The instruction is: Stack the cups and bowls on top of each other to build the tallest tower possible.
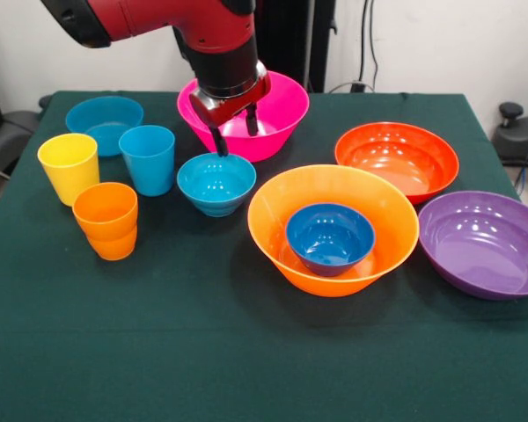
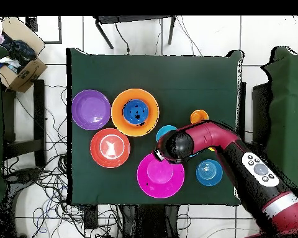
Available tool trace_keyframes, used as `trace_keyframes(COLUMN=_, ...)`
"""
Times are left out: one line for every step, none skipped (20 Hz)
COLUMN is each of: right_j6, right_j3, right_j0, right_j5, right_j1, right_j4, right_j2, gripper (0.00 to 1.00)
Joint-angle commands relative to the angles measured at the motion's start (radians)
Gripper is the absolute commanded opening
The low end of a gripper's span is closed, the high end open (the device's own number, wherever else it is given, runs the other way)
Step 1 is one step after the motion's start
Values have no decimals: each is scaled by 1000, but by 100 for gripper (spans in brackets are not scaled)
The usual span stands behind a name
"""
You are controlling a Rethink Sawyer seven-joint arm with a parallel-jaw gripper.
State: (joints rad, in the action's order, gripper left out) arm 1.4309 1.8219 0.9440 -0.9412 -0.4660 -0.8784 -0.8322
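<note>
My gripper (image 1: 237, 141) is open and empty. It hangs at the near rim of the large pink bowl (image 1: 277, 110), one finger inside the rim and one outside, by the small teal bowl. One fingertip (image 1: 221, 148) reaches down to about the teal bowl's rim. The large orange bowl (image 1: 334, 264) holds the small dark blue bowl (image 1: 330, 237). The yellow cup (image 1: 69, 167), light blue cup (image 1: 147, 158) and ridged orange cup (image 1: 106, 220) stand apart at the left. In the overhead view the arm's wrist (image 2: 176, 145) hides the gripper and part of the teal bowl (image 2: 166, 131).
The wide red-orange bowl (image 1: 396, 160) and the wide purple bowl (image 1: 484, 242) sit at the right. The shallow light blue bowl (image 1: 104, 123) sits at the far left, behind the cups. A cardboard box (image 2: 21, 68) stands on the floor beside the table.
</note>
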Motion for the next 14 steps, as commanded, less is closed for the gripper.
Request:
trace_keyframes(right_j6=-246, right_j3=-33, right_j0=-23, right_j5=61, right_j1=20, right_j4=-84, right_j2=1, gripper=100)
trace_keyframes(right_j6=-246, right_j3=-33, right_j0=-23, right_j5=63, right_j1=26, right_j4=-84, right_j2=1, gripper=100)
trace_keyframes(right_j6=-246, right_j3=-33, right_j0=-23, right_j5=66, right_j1=31, right_j4=-85, right_j2=3, gripper=100)
trace_keyframes(right_j6=-246, right_j3=-35, right_j0=-23, right_j5=68, right_j1=38, right_j4=-88, right_j2=5, gripper=100)
trace_keyframes(right_j6=-248, right_j3=-37, right_j0=-23, right_j5=71, right_j1=46, right_j4=-90, right_j2=7, gripper=100)
trace_keyframes(right_j6=-250, right_j3=-41, right_j0=-24, right_j5=72, right_j1=55, right_j4=-92, right_j2=9, gripper=100)
trace_keyframes(right_j6=-255, right_j3=-44, right_j0=-24, right_j5=71, right_j1=60, right_j4=-95, right_j2=11, gripper=100)
trace_keyframes(right_j6=-263, right_j3=-47, right_j0=-24, right_j5=67, right_j1=65, right_j4=-98, right_j2=13, gripper=100)
trace_keyframes(right_j6=-270, right_j3=-49, right_j0=-22, right_j5=67, right_j1=75, right_j4=-101, right_j2=15, gripper=100)
trace_keyframes(right_j6=-277, right_j3=-52, right_j0=-20, right_j5=67, right_j1=85, right_j4=-105, right_j2=16, gripper=100)
trace_keyframes(right_j6=-279, right_j3=-50, right_j0=-19, right_j5=67, right_j1=89, right_j4=-107, right_j2=17, gripper=100)
trace_keyframes(right_j6=-278, right_j3=-48, right_j0=-18, right_j5=69, right_j1=94, right_j4=-110, right_j2=18, gripper=100)
trace_keyframes(right_j6=-276, right_j3=-48, right_j0=-18, right_j5=71, right_j1=100, right_j4=-113, right_j2=20, gripper=100)
trace_keyframes(right_j6=-272, right_j3=-48, right_j0=-18, right_j5=73, right_j1=105, right_j4=-117, right_j2=21, gripper=100)
